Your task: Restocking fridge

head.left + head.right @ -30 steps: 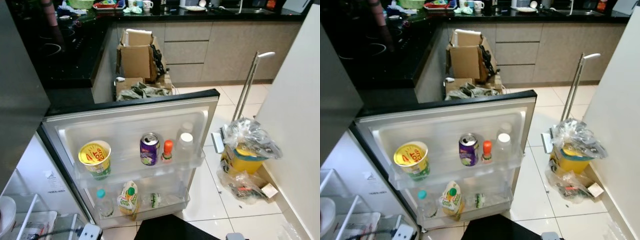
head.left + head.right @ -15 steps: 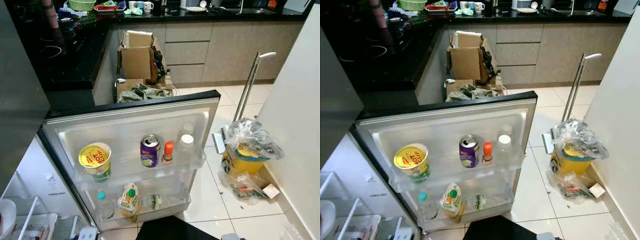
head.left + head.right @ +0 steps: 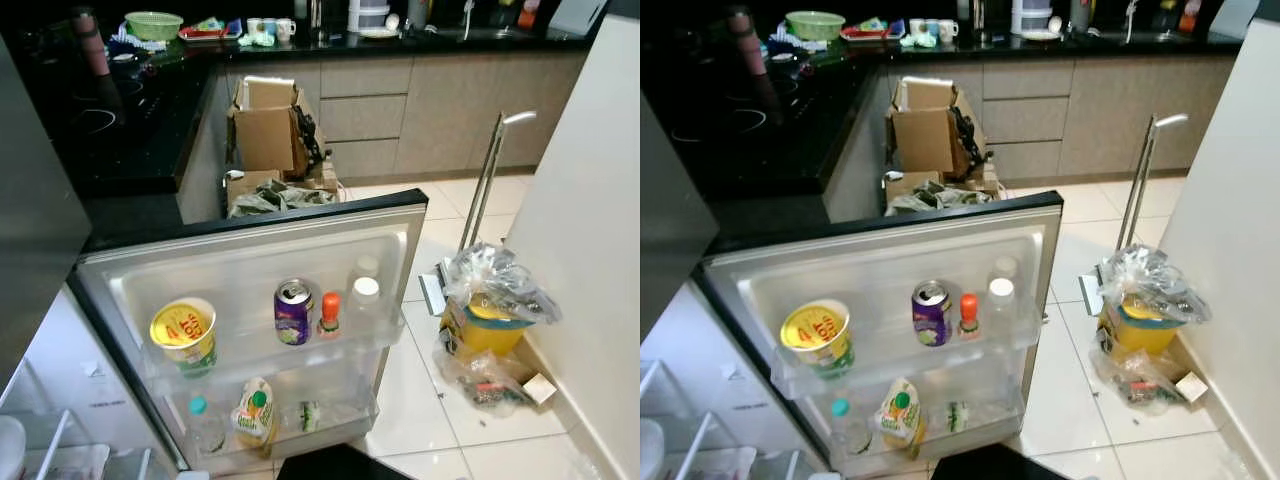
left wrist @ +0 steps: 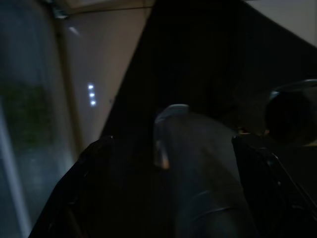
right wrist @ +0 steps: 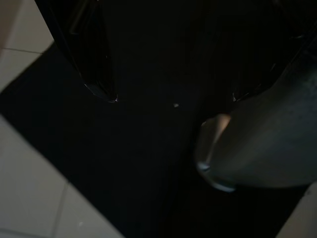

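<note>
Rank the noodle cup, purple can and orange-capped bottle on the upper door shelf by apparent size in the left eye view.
1. noodle cup, clearly largest.
2. purple can.
3. orange-capped bottle, smallest.
All three stand on the same door shelf at similar distance, so nearness barely skews this order.

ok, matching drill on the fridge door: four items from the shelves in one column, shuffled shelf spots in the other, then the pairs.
Items:
1. yellow noodle cup
2. purple can
3. orange-capped bottle
4. green-capped pouch

Places:
A. lower door shelf
B. upper shelf, left end
C. upper shelf, between the can and the white-capped bottle
D. upper shelf, middle, just left of the orange cap

Pairs: 1-B, 2-D, 3-C, 4-A
</note>
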Controlling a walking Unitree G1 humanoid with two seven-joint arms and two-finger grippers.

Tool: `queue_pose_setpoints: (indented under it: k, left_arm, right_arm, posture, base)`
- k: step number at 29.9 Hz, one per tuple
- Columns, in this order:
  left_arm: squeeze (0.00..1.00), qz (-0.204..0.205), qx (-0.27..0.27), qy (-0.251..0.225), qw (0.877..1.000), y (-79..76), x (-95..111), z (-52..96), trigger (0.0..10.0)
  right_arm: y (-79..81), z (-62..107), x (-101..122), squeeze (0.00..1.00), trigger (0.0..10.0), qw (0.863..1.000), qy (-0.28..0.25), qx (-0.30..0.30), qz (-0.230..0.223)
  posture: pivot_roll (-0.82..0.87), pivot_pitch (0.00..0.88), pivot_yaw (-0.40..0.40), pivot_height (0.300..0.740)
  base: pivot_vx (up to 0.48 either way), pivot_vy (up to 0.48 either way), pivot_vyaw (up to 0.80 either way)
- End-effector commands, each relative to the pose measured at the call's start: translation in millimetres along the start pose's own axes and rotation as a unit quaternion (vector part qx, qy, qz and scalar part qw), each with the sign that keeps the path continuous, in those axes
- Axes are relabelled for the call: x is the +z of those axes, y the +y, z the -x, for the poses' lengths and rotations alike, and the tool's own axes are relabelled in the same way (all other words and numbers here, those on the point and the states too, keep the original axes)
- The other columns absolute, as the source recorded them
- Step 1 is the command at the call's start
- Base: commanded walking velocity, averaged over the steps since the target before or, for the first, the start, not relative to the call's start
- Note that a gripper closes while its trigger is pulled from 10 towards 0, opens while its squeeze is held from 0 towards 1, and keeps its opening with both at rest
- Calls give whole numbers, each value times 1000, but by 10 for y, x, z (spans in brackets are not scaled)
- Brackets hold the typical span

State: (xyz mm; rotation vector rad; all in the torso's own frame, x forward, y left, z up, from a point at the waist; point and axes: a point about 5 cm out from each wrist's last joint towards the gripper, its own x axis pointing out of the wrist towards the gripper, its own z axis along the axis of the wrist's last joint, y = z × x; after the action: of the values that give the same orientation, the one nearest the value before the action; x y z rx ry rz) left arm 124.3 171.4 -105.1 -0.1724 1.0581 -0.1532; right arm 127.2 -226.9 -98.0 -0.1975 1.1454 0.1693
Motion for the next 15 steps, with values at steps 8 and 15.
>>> queue_pose_setpoints:
  k: [8, 15]
  left_arm:
    - [0, -11, 11, 41, 999, 54, -263, 76, 10000]
    - [0, -13, 12, 14, 1000, 77, -108, 48, 10000]
  right_arm:
    - [-51, -4, 88, 0, 10000, 998, 0, -8, 61]
    - [-252, 27, 251, 0, 10000, 998, -23, -39, 41]
  posture:
    - [-80, 3, -73, 740]
    - [-69, 0, -15, 740]
  base:
    - [0, 0, 0]
    - [0, 0, 0]
